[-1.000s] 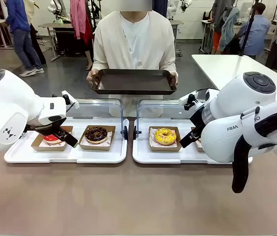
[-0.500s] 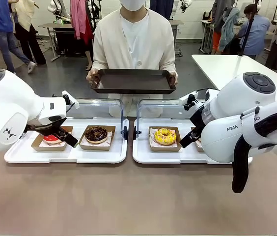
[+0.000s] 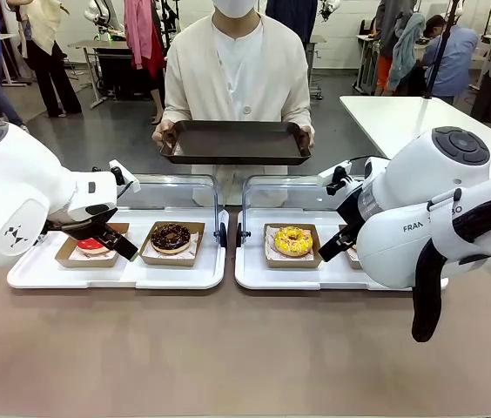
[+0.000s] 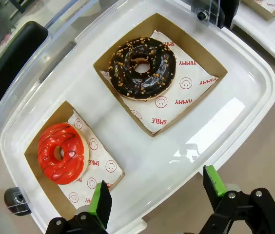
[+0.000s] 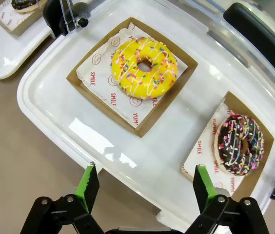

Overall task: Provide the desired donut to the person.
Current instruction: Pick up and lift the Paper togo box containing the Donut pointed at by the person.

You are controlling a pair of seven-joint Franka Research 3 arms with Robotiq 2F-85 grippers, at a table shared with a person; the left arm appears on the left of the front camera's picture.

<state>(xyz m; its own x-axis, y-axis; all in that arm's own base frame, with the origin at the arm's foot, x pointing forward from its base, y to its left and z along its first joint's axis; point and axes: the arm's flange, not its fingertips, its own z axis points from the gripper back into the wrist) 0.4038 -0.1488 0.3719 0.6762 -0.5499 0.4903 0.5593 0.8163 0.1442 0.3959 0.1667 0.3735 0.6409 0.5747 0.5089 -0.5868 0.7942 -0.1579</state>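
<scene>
Across the table, the person (image 3: pixel 237 78) in a cream cardigan holds out an empty dark serving tray (image 3: pixel 235 144) while we hover over four donuts, none yet lifted. Our left gripper (image 4: pixel 156 184) hangs with its jaws spread wide and empty above the near rim of the left white tray (image 4: pixel 254 83). There a red-glazed donut (image 4: pixel 62 153) and a chocolate donut with nut crumbs (image 4: pixel 142 68) sit, each in its own open cardboard box (image 4: pixel 196 51). Our right gripper (image 5: pixel 146 169), likewise wide and empty, looks down on the right white tray (image 5: pixel 64 112), which carries a yellow sprinkled donut (image 5: pixel 145 67) and a dark sprinkled donut (image 5: pixel 240 145). Nothing in view tells us which one is wanted. We judge all four light, soft and easily crushed, their glaze sticky and quick to smear; the shallow boxes look stiffer. The safer hold, we reckon, is on a box wall, one pad either side, lifting box and donut together and keeping them level.
</scene>
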